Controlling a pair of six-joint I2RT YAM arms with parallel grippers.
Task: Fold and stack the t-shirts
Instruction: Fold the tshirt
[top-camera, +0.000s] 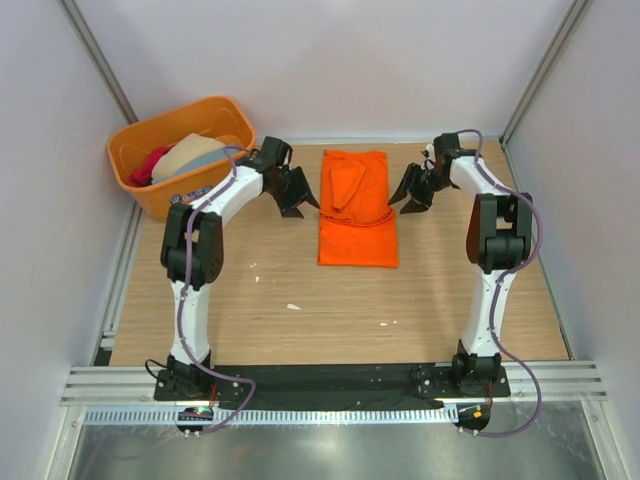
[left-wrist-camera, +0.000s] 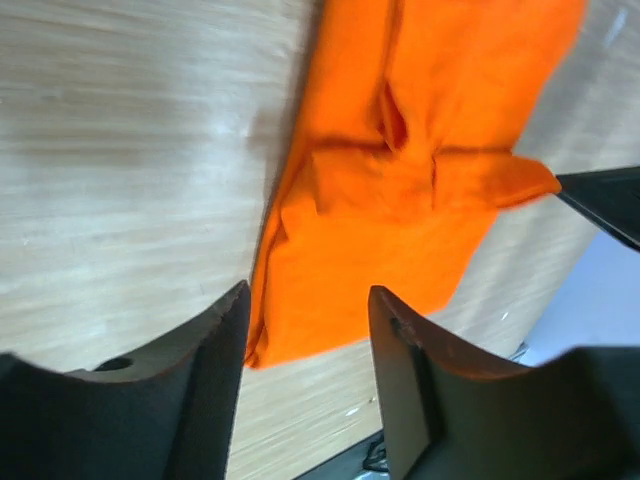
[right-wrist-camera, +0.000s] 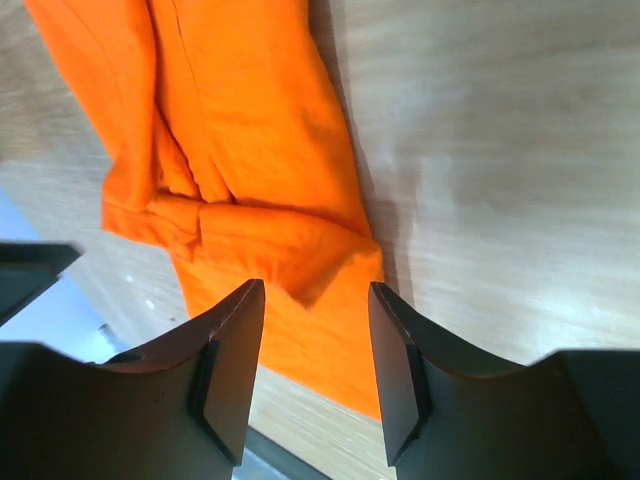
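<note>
Up top, I see the orange shirt (top-camera: 358, 205) folded near the middle of the table's (top-camera: 300, 330) far edge; more shirts (top-camera: 195, 152) sit in the tub (top-camera: 125, 150) at the far-left corner. Left wrist: left gripper (left-wrist-camera: 308, 300) parted, holding nothing. Right wrist: right gripper (right-wrist-camera: 317, 295) likewise.

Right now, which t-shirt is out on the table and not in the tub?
The bright orange t-shirt, lying folded on the wooden table. The beige t-shirt and crimson-pink t-shirt sit bunched in the orange tub.
</note>
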